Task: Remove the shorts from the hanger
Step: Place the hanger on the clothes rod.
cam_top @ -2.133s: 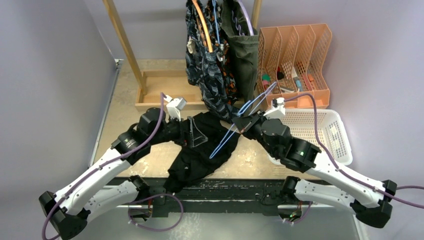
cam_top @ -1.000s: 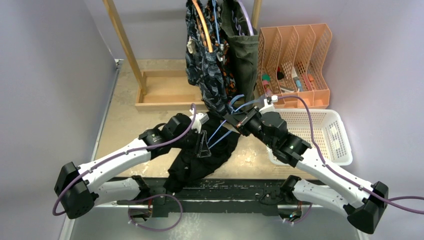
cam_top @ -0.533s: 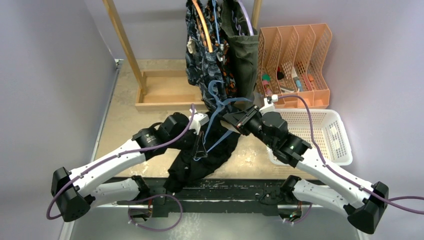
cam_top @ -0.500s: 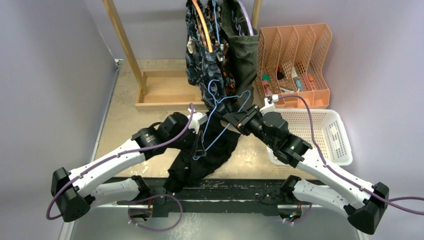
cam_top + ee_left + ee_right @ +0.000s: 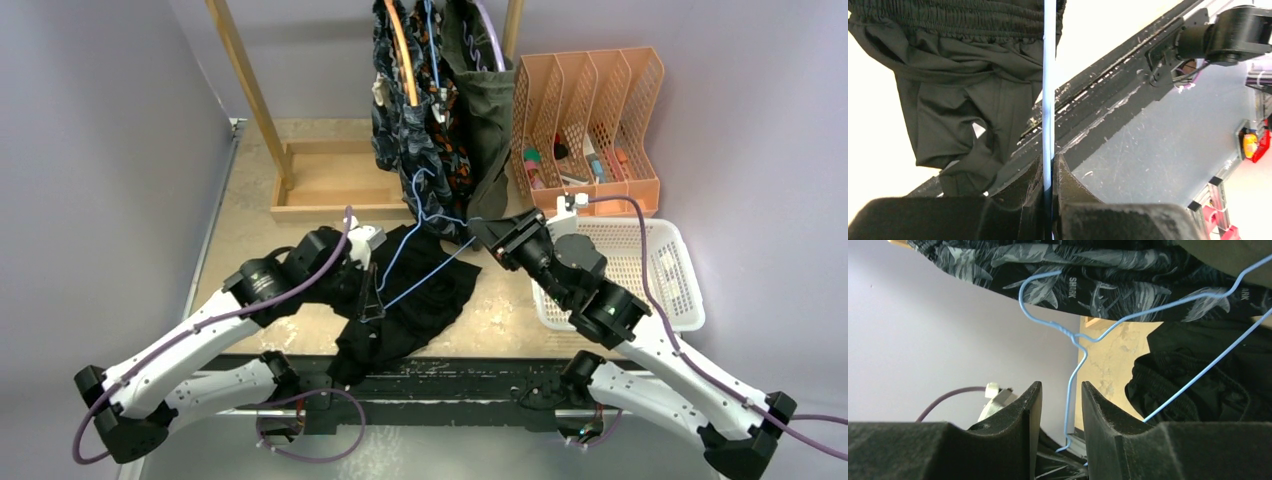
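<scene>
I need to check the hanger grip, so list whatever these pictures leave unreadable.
Top view: the frame's upper edge cuts off the tops of the hanging dark wavy-patterned cloth shorts and olive green cloth shorts.
Left wrist view: the shut left claw hides the thin blue wire hanger below its grip.
Top view: the orange slotted plastic organiser's contents are too small to name.

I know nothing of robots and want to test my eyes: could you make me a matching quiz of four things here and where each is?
1 black shorts
2 blue hanger
3 olive shorts
4 white basket

a hanging on the rack
b lying on the table
c pinched in the left gripper
d beside the right arm

Pairs: 1-b, 2-c, 3-a, 4-d.
</scene>
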`<state>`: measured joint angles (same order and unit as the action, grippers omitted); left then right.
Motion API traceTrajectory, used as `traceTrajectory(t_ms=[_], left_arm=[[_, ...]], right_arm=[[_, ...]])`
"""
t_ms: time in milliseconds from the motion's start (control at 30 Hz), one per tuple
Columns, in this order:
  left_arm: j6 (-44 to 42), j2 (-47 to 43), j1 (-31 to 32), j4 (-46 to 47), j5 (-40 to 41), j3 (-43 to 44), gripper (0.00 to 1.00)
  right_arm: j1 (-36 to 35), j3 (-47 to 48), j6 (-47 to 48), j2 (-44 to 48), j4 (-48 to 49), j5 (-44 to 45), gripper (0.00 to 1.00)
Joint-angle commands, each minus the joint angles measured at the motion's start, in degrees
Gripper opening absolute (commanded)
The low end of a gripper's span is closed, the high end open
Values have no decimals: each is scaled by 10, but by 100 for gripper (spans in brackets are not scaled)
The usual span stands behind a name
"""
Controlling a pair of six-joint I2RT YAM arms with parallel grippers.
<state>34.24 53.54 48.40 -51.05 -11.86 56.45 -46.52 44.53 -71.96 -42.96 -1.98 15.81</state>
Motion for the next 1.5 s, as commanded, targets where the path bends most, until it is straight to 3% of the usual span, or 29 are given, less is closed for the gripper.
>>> traceTrajectory(t_ms=[0, 267, 567, 833, 1033, 1367, 1467], left_arm=[[38, -46, -1, -42, -7, 36, 0], [104, -97, -1, -85, 28, 20, 0], [120, -128, -1, -153, 74, 104, 0], [145, -158, -2, -175, 65, 115, 0], [160, -173, -2, -229, 108, 155, 0], [132, -90, -2, -255, 220, 255, 0], [125, -34, -2, -317, 283, 322, 0]], right_arm=[[1, -8, -1, 27, -19, 56, 38], [1, -23, -14, 51, -34, 94, 39], [1, -28, -16, 46, -31, 90, 41], [1, -33, -18, 51, -28, 88, 41], [1, -34, -20, 53, -29, 86, 41], [1, -33, -18, 43, -23, 80, 41], [1, -32, -16, 49, -29, 88, 41]])
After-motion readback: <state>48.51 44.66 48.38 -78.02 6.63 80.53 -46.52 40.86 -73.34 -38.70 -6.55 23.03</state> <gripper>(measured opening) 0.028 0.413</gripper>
